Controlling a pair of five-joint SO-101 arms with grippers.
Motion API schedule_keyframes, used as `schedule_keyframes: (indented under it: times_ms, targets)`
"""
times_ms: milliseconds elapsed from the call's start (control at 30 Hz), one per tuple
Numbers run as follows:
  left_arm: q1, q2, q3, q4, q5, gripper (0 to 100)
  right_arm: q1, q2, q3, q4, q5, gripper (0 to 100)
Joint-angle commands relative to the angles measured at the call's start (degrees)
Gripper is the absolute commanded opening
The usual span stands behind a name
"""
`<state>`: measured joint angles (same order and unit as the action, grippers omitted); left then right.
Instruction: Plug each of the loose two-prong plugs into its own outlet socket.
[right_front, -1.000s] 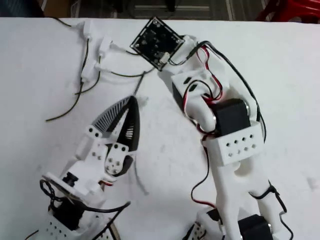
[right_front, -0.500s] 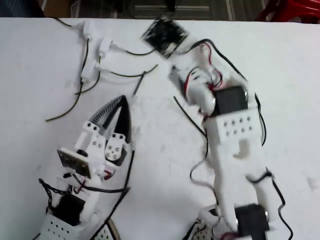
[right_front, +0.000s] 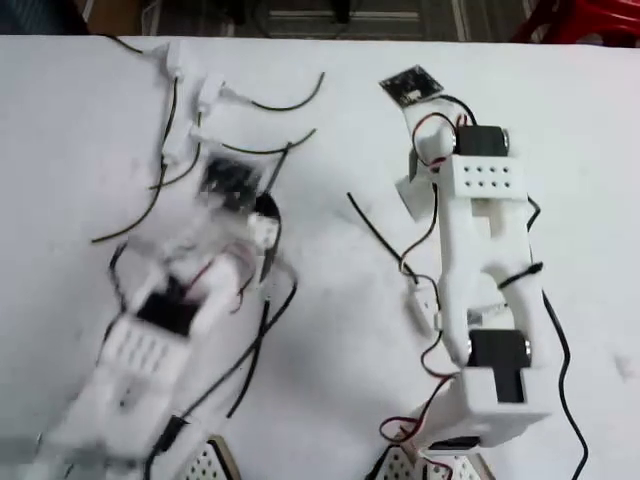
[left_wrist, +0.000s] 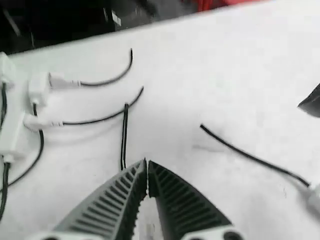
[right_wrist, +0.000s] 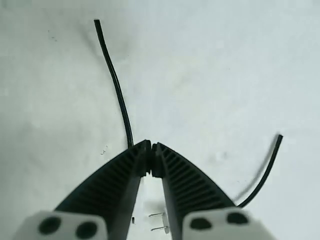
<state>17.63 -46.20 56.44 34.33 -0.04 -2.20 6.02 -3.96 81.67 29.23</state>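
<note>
Three white outlet sockets (right_front: 210, 95) lie at the far left of the table, joined by black leads. Two of them hold white plugs (left_wrist: 57, 80) whose short black cords curve away. A loose black cord (left_wrist: 124, 135) lies just ahead of my left gripper (left_wrist: 146, 167), which is shut with nothing in it; in the high view this gripper (right_front: 265, 208) sits near that cord's end. Another loose plug (right_front: 425, 300) with its cord (right_front: 375, 230) rests mid-table beside the right arm. My right gripper (right_wrist: 151, 150) is shut above this cord (right_wrist: 117, 90), and two metal prongs (right_wrist: 157, 222) show beneath its fingers.
The right arm (right_front: 480, 230) stands folded back on the right half of the table, its own red and black wires hanging beside it. A second black cord end (right_wrist: 265, 170) lies off to one side of the right gripper. The table's far edge runs just behind the sockets.
The right arm has pulled back from the sockets toward its base, uncovering the mid-table cord and plug. The left arm has swung forward toward the sockets and is blurred.
</note>
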Motion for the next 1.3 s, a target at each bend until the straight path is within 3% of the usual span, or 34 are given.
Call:
schedule_keyframes:
  times_ms: [0,167,367,700,833,1067,1267]
  targets:
    - [0.0,19.0,-15.7,10.5,0.5,3,0.7,2.1,-0.3,0.4,-0.5,1.9]
    - [-0.1,30.0,-25.5,23.4,7.4,3,0.6,7.1,-0.3,-0.7,-0.4,2.0]
    - [0.0,36.6,-32.9,35.0,8.1,3,0.6,11.4,-0.3,-2.1,-0.3,1.9]
    - [0.0,47.6,-33.3,35.3,8.6,7,0.6,14.1,-0.4,-3.4,-0.1,1.9]
    - [0.0,51.0,-33.3,33.9,16.7,15,0.4,14.3,-0.4,-3.4,-0.1,1.9]
    - [3.1,51.6,-32.8,30.6,27.0,14,0.5,14.5,-0.3,-3.4,-0.1,1.9]
    - [2.0,51.7,-32.2,27.8,29.3,14,0.5,14.5,-0.3,-3.4,-0.1,1.9]
